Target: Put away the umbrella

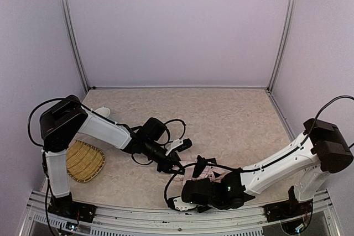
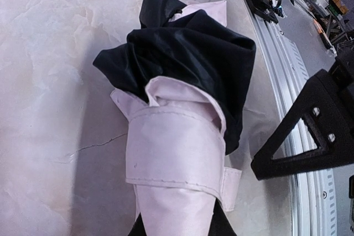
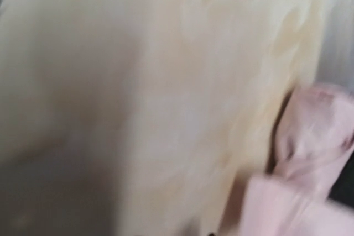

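reader: where is the umbrella, and what shape is it in?

me: the umbrella lies on the pale marbled table, close to the near edge, between my two arms. it is folded down. a pink closure band wraps the pink canopy, which i judge is why that half sits as a tight roll. past the band, the black underside billows out loose and crumpled.

reader: which gripper has it?

me: my left gripper reaches in from the left, and its wrist view looks straight along the roll. the narrow end of the roll runs off the bottom of that view between two dark slivers that may be my fingers. so little shows that i cannot tell whether the jaws pinch it or only flank it.

reader: and the right one?

me: my right gripper is low by the metal rail at the table's edge. a black triangular piece, probably one of its fingers, stands just beside the black fabric, apart from it. its own view is a blur of table and pink cloth, so i cannot tell how wide it stands.

reader: where would the umbrella go?

me: a woven basket sits by my left arm's base, well apart from the umbrella. that may be the place, though i am only guessing.
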Motion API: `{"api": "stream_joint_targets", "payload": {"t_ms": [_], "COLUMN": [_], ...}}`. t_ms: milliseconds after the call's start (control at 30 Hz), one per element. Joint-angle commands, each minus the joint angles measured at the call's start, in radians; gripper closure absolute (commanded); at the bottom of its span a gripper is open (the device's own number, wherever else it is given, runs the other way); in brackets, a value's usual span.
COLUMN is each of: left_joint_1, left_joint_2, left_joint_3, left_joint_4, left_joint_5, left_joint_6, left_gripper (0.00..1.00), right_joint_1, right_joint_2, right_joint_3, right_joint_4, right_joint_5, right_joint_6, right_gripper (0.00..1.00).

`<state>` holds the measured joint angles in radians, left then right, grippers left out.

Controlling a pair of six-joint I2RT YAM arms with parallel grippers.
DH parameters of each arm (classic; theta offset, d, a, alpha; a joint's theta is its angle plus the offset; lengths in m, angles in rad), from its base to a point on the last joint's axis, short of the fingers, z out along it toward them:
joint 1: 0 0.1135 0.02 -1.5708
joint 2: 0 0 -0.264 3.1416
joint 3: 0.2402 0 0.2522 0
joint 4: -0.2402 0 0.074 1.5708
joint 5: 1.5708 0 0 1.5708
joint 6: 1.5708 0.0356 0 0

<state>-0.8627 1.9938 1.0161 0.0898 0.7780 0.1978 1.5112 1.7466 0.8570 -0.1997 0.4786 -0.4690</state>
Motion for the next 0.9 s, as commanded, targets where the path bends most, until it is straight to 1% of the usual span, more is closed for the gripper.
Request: {"api": "stream_joint_targets", "payload": {"t_ms": [0, 100, 133, 200, 300, 367, 467, 533, 600, 700, 767, 867], "left_joint_1": [0.023, 0.037, 0.044, 0.06, 0.081, 0.083, 0.084, 0.085, 0.085, 0.085, 0.085, 0.086], "left_joint_2": [0.091, 0.095, 0.095, 0.095, 0.098, 0.101, 0.102, 0.1, 0.1, 0.1, 0.099, 0.093], "left_joint_3": [-0.037, -0.039, -0.043, -0.053, -0.061, -0.06, -0.064, -0.07, -0.075, -0.078, -0.081, -0.086], "left_joint_4": [-0.118, -0.1, -0.089, -0.058, -0.024, -0.02, -0.007, 0.015, 0.035, 0.041, 0.042, 0.039], "left_joint_5": [-0.218, -0.224, -0.227, -0.219, -0.186, -0.182, -0.18, -0.181, -0.183, -0.188, -0.2, -0.214], "left_joint_6": [0.015, -0.009, -0.02, -0.055, -0.094, -0.1, -0.117, -0.137, -0.153, -0.162, -0.162, -0.159], "left_gripper": [0.92, 0.93, 0.94, 0.96, 0.98, 0.99, 1.0, 1.0, 1.0, 0.99, 0.99, 0.99], "right_joint_1": [0.01, -0.018, -0.045, -0.126, -0.234, -0.303, -0.396, -0.445, -0.46, -0.49, -0.507, -0.522], "right_joint_2": [-0.066, -0.176, -0.208, -0.271, -0.371, -0.44, -0.509, -0.505, -0.469, -0.358, -0.275, -0.177], "right_joint_3": [-0.043, -0.033, -0.03, -0.06, -0.174, -0.268, -0.382, -0.408, -0.398, -0.362, -0.325, -0.268], "right_joint_4": [-0.193, -0.148, -0.133, -0.078, 0.065, 0.203, 0.38, 0.422, 0.446, 0.53, 0.547, 0.5], "right_joint_5": [-0.13, -0.174, -0.216, -0.358, -0.498, -0.59, -0.645, -0.639, -0.617, -0.683, -0.732, -0.747], "right_joint_6": [0.15, 0.294, 0.376, 0.53, 0.784, 0.927, 1.141, 1.215, 1.253, 1.285, 1.293, 1.292], "right_gripper": [0.76, 0.76, 0.76, 0.76, 0.73, 0.67, 0.61, 0.58, 0.52, 0.46, 0.45, 0.44]}}
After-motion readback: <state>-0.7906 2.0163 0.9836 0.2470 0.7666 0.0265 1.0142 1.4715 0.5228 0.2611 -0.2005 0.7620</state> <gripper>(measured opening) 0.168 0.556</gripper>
